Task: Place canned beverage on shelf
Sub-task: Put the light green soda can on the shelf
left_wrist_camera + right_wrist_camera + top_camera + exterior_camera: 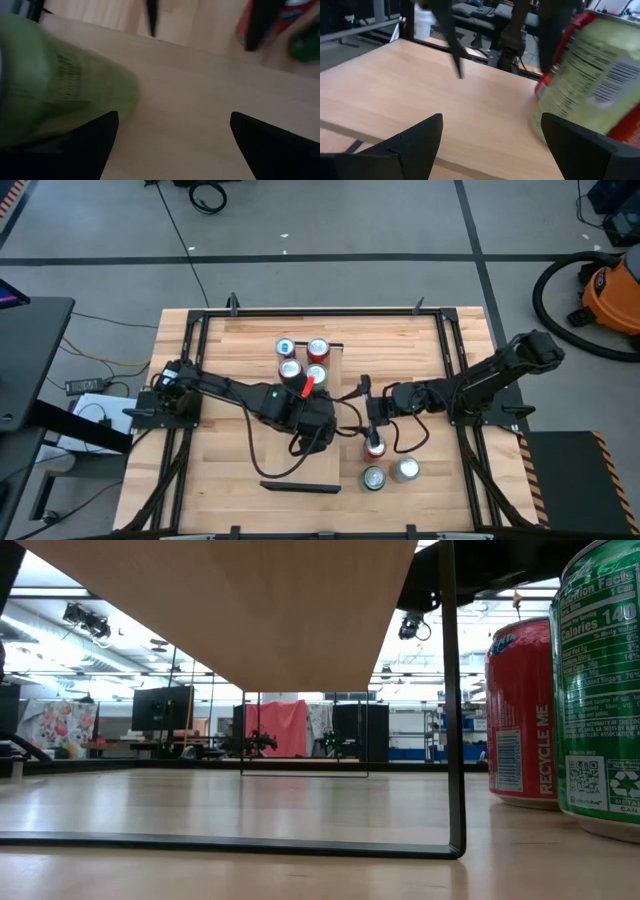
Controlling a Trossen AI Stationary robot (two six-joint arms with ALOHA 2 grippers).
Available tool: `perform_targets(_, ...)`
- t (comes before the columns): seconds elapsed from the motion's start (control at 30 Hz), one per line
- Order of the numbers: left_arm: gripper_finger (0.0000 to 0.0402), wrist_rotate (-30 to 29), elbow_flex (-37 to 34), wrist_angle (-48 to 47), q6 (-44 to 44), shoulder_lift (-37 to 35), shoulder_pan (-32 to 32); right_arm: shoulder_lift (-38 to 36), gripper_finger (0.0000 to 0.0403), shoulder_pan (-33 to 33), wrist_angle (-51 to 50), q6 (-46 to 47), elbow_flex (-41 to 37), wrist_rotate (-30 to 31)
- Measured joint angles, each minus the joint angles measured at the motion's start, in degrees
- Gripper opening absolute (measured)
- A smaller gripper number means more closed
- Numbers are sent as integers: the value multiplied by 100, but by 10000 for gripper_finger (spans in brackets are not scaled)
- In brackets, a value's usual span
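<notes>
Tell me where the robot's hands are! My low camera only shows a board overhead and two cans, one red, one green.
Observer: The right gripper is up by a green can on top of the shelf.
Operator: Is it holding it?
Observer: No. Its fingers stand apart with only bare wood between them.
Operator: And the other hand?
Observer: The left gripper is open over the shelf, with a green can beside one finger.

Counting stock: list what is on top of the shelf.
Four cans stand grouped at one end of the shelf. The left arm covers the middle, hiding anything there; the other end looks bare.
</notes>
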Motion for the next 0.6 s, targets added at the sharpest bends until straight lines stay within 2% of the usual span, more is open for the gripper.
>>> perform_targets(0.27, 396, 118, 125, 594, 239, -17, 58, 219, 348, -406, -36, 273, 0, -99)
perform_targets(0.6, 396, -12, 123, 621, 42, -17, 338, 189, 348, -393, -46, 197, 2, -64)
